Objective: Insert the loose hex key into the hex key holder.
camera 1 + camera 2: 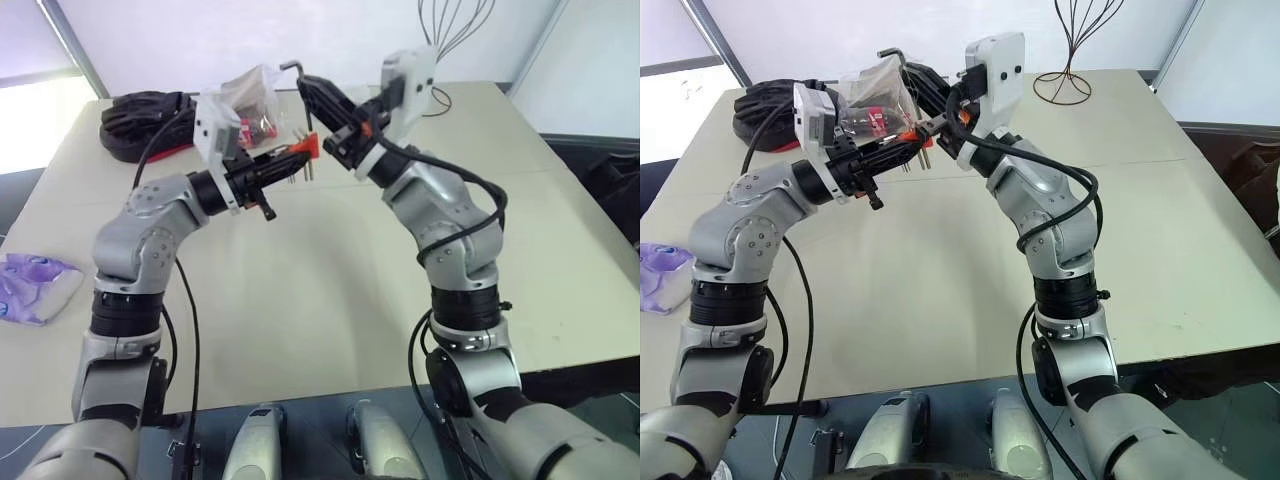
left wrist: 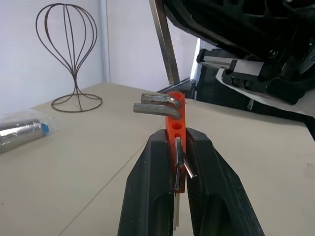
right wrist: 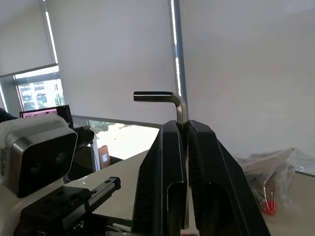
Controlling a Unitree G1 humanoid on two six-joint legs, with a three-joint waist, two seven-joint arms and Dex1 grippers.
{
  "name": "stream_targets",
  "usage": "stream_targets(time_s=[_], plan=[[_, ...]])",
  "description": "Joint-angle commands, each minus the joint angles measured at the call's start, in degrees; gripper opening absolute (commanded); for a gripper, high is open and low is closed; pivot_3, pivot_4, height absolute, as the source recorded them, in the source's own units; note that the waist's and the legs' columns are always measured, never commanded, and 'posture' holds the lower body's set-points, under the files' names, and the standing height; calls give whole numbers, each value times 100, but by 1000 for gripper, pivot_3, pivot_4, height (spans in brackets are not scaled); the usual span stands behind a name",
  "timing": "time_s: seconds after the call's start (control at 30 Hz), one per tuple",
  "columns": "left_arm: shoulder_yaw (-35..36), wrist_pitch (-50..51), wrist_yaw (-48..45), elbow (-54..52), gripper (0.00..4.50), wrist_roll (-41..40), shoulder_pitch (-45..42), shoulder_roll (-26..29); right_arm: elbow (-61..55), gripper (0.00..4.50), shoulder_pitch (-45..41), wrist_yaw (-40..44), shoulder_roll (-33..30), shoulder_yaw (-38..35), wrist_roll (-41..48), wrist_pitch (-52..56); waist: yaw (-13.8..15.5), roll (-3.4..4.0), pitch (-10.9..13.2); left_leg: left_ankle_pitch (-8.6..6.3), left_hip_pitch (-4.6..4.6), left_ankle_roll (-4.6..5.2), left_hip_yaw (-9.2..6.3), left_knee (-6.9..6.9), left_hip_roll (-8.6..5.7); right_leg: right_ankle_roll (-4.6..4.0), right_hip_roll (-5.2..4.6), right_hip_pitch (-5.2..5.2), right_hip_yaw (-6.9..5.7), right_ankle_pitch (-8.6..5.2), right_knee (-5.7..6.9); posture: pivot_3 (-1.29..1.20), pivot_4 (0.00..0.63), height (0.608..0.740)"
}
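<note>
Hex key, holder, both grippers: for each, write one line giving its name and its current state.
loose hex key: held upright in the right gripper, bent end up, not yet in the holder.
hex key holder: clamped in the left gripper, lifted off the table, some holes empty.
left gripper: shut on the holder.
right gripper: shut on the key.

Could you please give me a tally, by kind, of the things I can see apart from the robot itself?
Loose hex key: 1
Hex key holder: 1
Clear plastic packet: 1
Black fabric item: 1
Wire stand: 1
Purple bag: 1
Table: 1
Total: 7
</note>
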Motion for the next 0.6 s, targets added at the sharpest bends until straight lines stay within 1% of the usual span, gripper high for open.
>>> stream_targets(time_s=[0.03, 0.6], plan=[[206, -42, 24, -170, 0, -128, -156, 14, -132, 49, -43, -2, 38, -19, 10, -176, 0, 0, 0, 0, 0, 0, 0, 0, 0, 0, 0, 0, 0, 0, 0, 0, 150, 740], [258, -21, 125, -194, 0, -249, -172, -13, 54, 49, 9, 43, -24, -11, -52, -380, 0, 0, 0, 0, 0, 0, 0, 0, 0, 0, 0, 0, 0, 0, 0, 0, 150, 740]])
